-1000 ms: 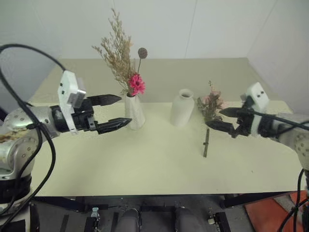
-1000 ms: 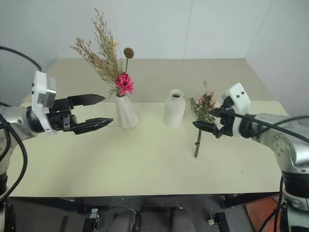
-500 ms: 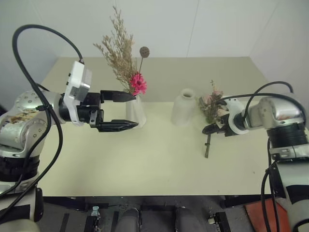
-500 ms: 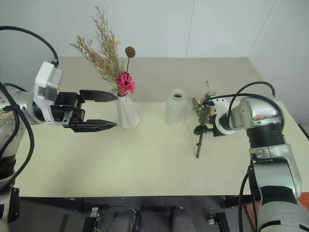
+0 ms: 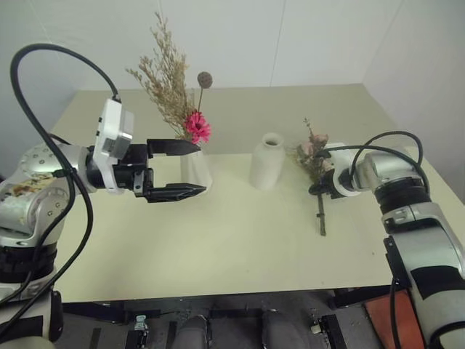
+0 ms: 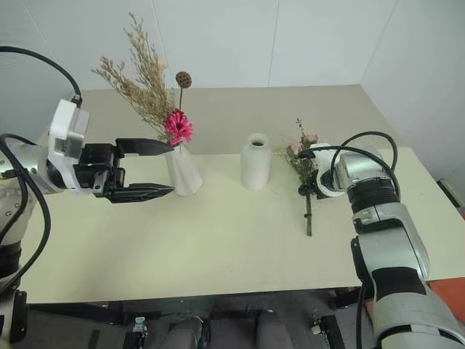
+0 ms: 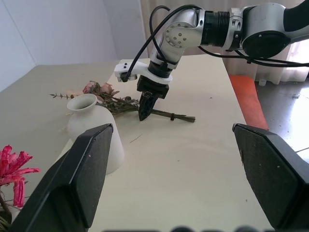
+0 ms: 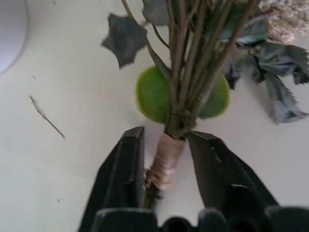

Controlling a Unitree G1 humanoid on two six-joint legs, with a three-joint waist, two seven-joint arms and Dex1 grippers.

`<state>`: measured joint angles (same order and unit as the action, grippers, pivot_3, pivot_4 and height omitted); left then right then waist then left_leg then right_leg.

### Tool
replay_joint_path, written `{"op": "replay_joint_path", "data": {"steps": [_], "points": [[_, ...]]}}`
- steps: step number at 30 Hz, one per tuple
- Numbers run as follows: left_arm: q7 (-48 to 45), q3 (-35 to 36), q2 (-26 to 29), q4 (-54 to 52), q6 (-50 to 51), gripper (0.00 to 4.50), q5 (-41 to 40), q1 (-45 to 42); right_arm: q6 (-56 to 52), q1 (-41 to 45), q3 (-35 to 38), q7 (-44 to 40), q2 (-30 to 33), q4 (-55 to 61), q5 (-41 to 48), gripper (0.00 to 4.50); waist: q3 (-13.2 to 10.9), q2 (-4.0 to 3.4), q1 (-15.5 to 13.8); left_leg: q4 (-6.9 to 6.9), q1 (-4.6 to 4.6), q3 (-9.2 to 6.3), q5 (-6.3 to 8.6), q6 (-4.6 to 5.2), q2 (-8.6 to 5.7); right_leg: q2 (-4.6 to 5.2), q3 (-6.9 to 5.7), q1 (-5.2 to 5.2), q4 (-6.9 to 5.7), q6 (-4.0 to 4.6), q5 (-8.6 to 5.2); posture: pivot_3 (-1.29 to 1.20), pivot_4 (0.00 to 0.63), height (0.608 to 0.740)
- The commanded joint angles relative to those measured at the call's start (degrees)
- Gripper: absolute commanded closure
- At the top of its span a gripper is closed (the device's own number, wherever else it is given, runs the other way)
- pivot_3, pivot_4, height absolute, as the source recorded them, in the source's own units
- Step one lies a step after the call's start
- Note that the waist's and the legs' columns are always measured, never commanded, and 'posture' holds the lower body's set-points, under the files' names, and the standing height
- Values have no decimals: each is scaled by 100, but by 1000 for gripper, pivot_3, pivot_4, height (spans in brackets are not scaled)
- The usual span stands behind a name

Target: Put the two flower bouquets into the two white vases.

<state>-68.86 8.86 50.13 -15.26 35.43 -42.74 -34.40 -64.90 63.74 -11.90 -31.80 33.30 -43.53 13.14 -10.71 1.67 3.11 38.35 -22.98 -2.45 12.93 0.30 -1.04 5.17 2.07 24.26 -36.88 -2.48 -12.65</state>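
Observation:
The magenta daisy bouquet stands in the tall cone vase. My left gripper hovers open just in front of that vase, one finger high and one low, with nothing between them. The bottle-shaped vase stands empty in the middle. To its right the rose bouquet lies on the table. My right gripper is closing on its twine-wrapped stem, pointing down at the table. In the left wrist view the right gripper tapers to a point on the stem beside the bottle-shaped vase.
A cable loops over each arm. A small dry twig lies on the table near the rose stems. The table's right edge runs close behind my right arm. Bare tabletop stretches in front of both vases.
My right gripper has come forward and down onto the rose bouquet's stem and is closing on it. The left gripper has stayed by the cone vase. The head camera has shifted a little.

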Motion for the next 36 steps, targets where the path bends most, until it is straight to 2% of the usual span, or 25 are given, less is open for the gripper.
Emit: {"op": "replay_joint_path", "data": {"steps": [1,3,8,12,15,20,23,27,36], "points": [[62,181,120,-157,-13,177,-46,13,6,78,362,50,-33,-32,-50,3871,0,0,4,0,0,0,0,0,0,0,1,0,0,0,0,0,150,740],[55,170,136,-130,-40,177,-33,22,-105,73,643,261,-23,9,-71,4258,0,0,-4,-1,-3,0,0,0,0,1,1,3,1,0,0,0,150,740],[34,130,128,8,-92,177,-3,-37,-200,26,2165,1136,19,426,244,4257,-1,-1,-56,-3,-16,0,0,0,-2,2,0,13,3,0,0,0,150,740],[124,125,37,71,-49,177,-61,-79,622,-520,3561,1728,-320,1869,725,4257,-1,-1,-70,-6,-19,-2,0,0,-2,3,-3,11,9,0,0,0,150,740],[155,74,-30,158,-51,177,-58,-178,1137,-694,4069,1592,-662,2968,1254,4257,-1,-1,-59,-5,-18,-1,0,0,-2,4,-1,12,5,-1,0,0,150,740],[156,-46,-124,343,-130,177,81,-343,2105,-825,3958,1210,-1225,3982,1731,4257,-2,-4,-17,-9,-10,0,0,0,1,0,5,14,0,-1,0,0,150,740],[289,-57,-209,433,-110,177,130,-448,2912,-819,3629,1068,-1544,4100,1607,4257,-2,-4,-21,-9,-3,1,0,0,1,0,6,10,-3,-1,0,0,150,740],[446,-65,-265,507,-1,177,191,-548,3842,-627,3152,858,-1797,3930,1362,4257,-3,-6,-35,-10,-4,1,0,0,0,0,7,13,-5,0,0,0,150,740],[670,39,-233,405,77,177,166,-487,4728,-192,2875,665,-2118,2811,1370,4257,-3,-7,-47,-12,-2,-12,0,0,0,1,9,15,-10,0,1,0,150,740]]}}
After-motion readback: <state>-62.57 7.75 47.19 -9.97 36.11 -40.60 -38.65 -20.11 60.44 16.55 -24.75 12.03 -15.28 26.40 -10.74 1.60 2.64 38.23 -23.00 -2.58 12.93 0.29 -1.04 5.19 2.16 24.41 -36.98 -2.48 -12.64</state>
